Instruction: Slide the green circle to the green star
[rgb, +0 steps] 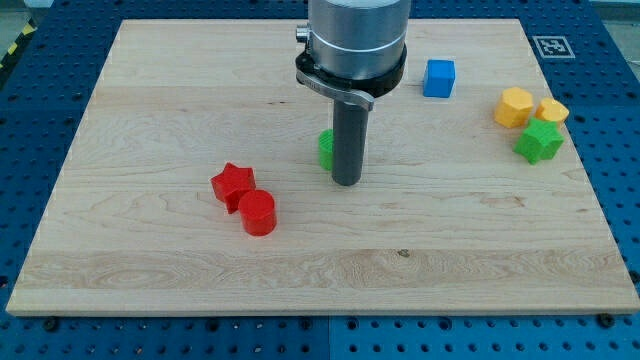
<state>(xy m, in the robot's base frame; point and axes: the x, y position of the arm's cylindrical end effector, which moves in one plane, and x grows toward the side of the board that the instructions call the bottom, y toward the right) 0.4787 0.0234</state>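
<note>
Near the board's centre, my tip (346, 182) touches the half-hidden green circle (326, 149) from its right. No jaws exist to open or close. You should circle to its left, then push rightward toward the green star (539, 141).

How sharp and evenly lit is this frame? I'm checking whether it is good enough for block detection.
Camera view: focus is crisp across the wooden board; lighting is soft and even, with short, faint shadows under the red star and red cylinder; no strong glare on the wood. The rod hides most of the green circle, with my tip just to its right. The green star is clear.
</note>
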